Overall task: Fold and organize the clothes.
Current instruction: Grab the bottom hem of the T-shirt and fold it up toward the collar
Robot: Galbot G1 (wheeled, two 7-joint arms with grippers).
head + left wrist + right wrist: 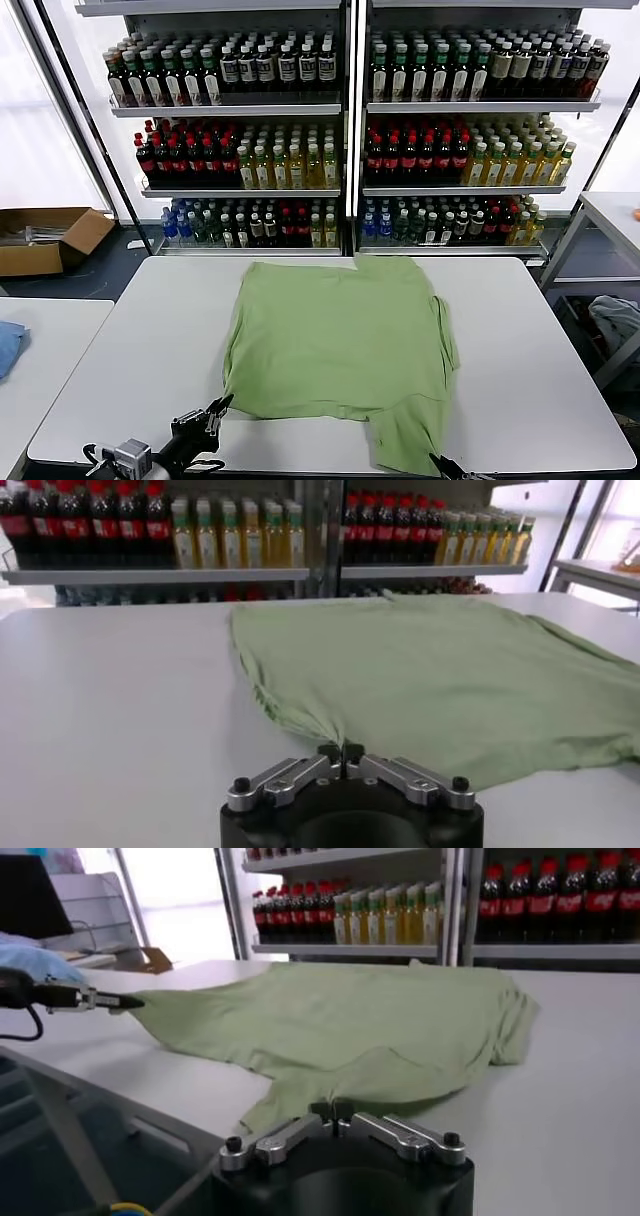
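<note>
Folding barely begun: green shirt [335, 355] lies spread on the worktop [520, 380]. Left gripper [340, 752] and right gripper [332, 1112], jaws closed, pinch the near hem corner and the near sleeve's end respectively.

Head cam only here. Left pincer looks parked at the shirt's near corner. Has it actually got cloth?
Observer: Yes. In the left wrist view the left pincer is shut on a puckered corner of the green shirt.
Operator: Right side? It's barely in my frame.
Observer: In its own wrist view the right pincer is shut too, pinching a bunched sleeve end of the shirt at the near edge.
</note>
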